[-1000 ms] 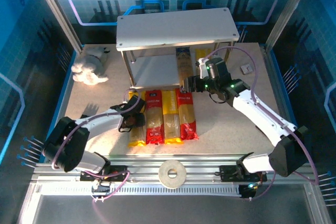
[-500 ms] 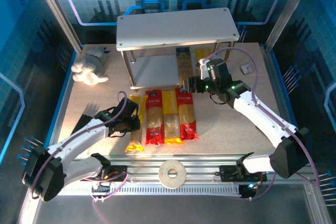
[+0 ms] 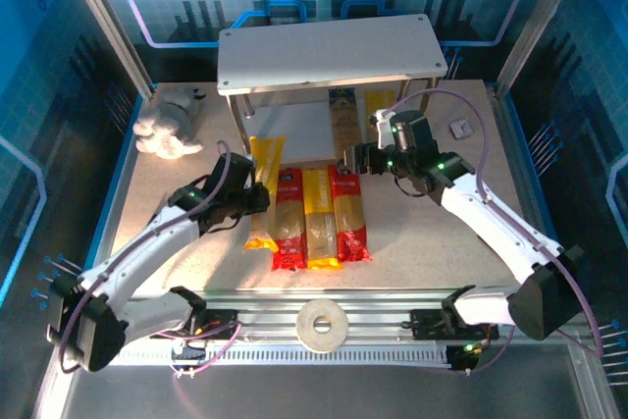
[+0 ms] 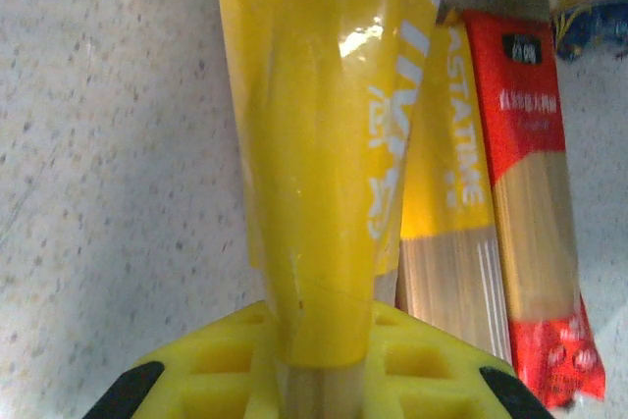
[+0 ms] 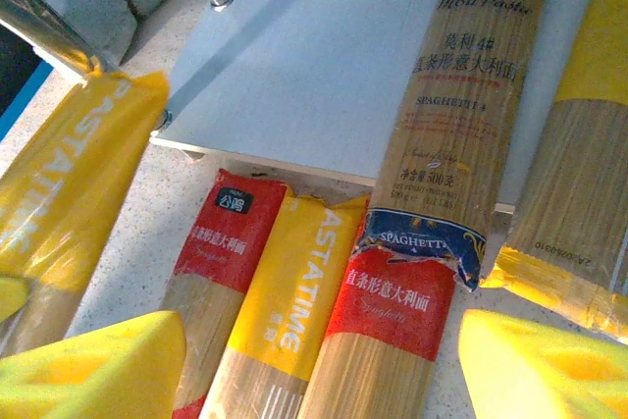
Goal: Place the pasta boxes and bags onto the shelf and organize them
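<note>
Your left gripper (image 3: 250, 200) is clenched on a yellow pack (image 4: 324, 144) reaching ahead of its jaws; your right gripper (image 5: 324, 360) hangs released, a red pack (image 5: 392, 331) beneath.

My left gripper (image 3: 253, 200) has closed on the yellow pack (image 3: 263, 169) and carried it forward out of the row, its far end now at the shelf (image 3: 294, 130)

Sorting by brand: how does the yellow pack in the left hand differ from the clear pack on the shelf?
The yellow pack is mostly yellow; the clear pack shows its pasta between blue ends. The yellow pack is gripped by the left hand; the clear pack lies on the lower board. Both hold spaghetti.
</note>
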Controlling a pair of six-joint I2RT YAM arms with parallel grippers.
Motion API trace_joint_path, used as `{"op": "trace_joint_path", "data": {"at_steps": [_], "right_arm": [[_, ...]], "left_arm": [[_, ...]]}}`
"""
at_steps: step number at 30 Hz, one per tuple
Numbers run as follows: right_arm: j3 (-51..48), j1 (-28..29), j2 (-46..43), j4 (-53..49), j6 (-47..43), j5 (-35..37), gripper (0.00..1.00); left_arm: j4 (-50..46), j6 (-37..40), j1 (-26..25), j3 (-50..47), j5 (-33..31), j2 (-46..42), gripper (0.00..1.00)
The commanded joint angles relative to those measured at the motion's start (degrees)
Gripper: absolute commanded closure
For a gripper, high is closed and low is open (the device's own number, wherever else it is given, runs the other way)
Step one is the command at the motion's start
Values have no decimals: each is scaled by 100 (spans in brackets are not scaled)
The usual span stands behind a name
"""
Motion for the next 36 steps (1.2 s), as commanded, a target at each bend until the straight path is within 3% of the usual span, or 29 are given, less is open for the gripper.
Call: {"op": "trace_joint_path", "data": {"at_steps": [1, 6, 15, 36], "right_arm": [[74, -20, -226, -172, 28, -93, 26], [69, -7, -349, -339, -54, -80, 26], [-73, -15, -357, -369, -94, -7, 26], [-233, -58, -340, -410, -94, 53, 26]], "left_arm": [[1239, 306, 156, 510, -134, 448, 87], [1807, 456, 320, 1128, -293, 1364, 88], [1855, 650, 568, 2236, -545, 2594, 88], [2256, 628, 809, 3075, -1023, 3937, 90]]}}
